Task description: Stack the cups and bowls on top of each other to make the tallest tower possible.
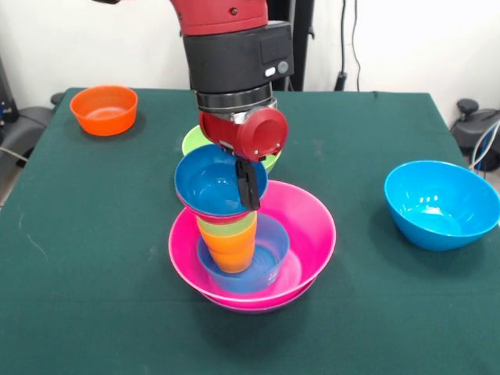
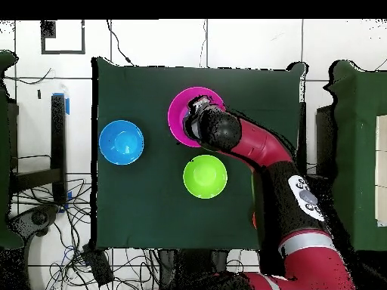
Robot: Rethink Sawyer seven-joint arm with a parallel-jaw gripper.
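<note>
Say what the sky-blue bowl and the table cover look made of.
Sky-blue bowl: probably glossy plastic, given the bright highlights inside it and its even colour. Table cover: apparently matte dark green cloth, showing no shine and faint creases.

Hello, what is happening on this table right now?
The robot's gripper is at a small dark-blue bowl, with one finger inside its rim, on top of the tower. Under this bowl sit a red bowl, the light green cup and the orange cup, in a light-blue bowl inside the pink bowl. The lime green bowl, the sky-blue bowl and the small orange bowl stand apart on the table.
</note>
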